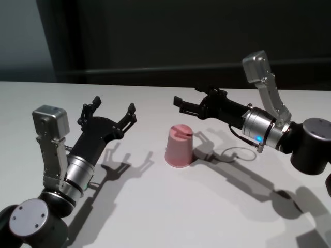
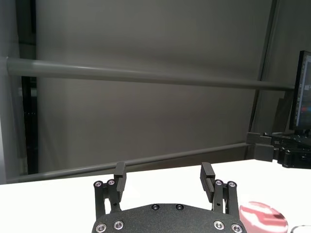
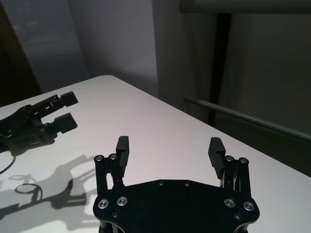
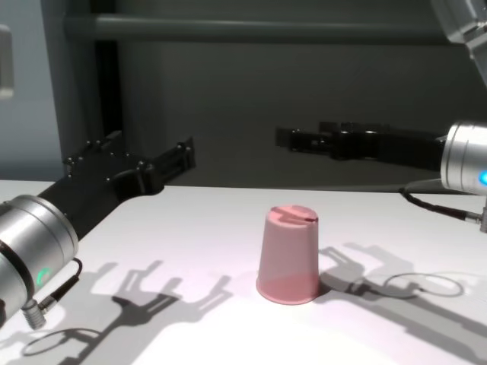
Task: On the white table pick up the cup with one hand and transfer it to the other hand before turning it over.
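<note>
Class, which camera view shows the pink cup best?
The chest view: the cup stands whole, upside down, unobstructed. The head view shows it whole but smaller; the left wrist view catches only its base at the edge; the right wrist view misses it.

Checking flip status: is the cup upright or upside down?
Upside down. The cup stands on its wide rim on the white table, narrow flat base on top. Neither end effector touches it.

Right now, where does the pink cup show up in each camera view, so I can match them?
Head view: the cup stands upside down at centre on the white table.
Chest view: centre, slightly right, base up.
Left wrist view: only its base at the lower right corner.
Right wrist view: not in it.
Shared landmark: the open right end effector, above and behind the cup.
</note>
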### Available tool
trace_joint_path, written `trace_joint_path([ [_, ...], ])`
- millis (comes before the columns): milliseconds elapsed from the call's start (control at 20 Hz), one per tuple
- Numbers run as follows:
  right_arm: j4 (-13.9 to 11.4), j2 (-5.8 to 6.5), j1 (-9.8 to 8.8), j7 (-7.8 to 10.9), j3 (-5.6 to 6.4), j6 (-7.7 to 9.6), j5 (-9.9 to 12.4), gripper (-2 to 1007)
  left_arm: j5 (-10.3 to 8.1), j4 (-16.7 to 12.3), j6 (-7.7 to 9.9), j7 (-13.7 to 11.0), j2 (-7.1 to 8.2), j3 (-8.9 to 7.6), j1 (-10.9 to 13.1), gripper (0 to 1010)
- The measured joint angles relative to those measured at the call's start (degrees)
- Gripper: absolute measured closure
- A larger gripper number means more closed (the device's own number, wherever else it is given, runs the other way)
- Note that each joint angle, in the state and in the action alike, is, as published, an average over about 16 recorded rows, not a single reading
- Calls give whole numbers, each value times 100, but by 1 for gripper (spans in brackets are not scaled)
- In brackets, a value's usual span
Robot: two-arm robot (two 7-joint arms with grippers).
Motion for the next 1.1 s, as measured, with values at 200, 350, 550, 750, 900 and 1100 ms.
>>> trace_joint_path([
  [200,-333,42,-278,-437,291,28,18,5,0,0,0,0,0,0,0,9],
  [350,-565,78,-492,-715,490,57,48,5,0,0,0,0,0,0,0,9],
  [550,-783,113,-704,-943,677,89,98,5,0,0,0,0,0,0,0,9],
  [750,-922,116,-863,-1051,820,75,174,5,0,0,0,0,0,0,0,9],
  [900,-968,107,-948,-1100,878,22,188,5,0,0,0,0,0,-1,0,9],
  [1100,-1027,117,-1037,-1202,895,-50,75,5,0,0,0,0,0,-1,0,9],
])
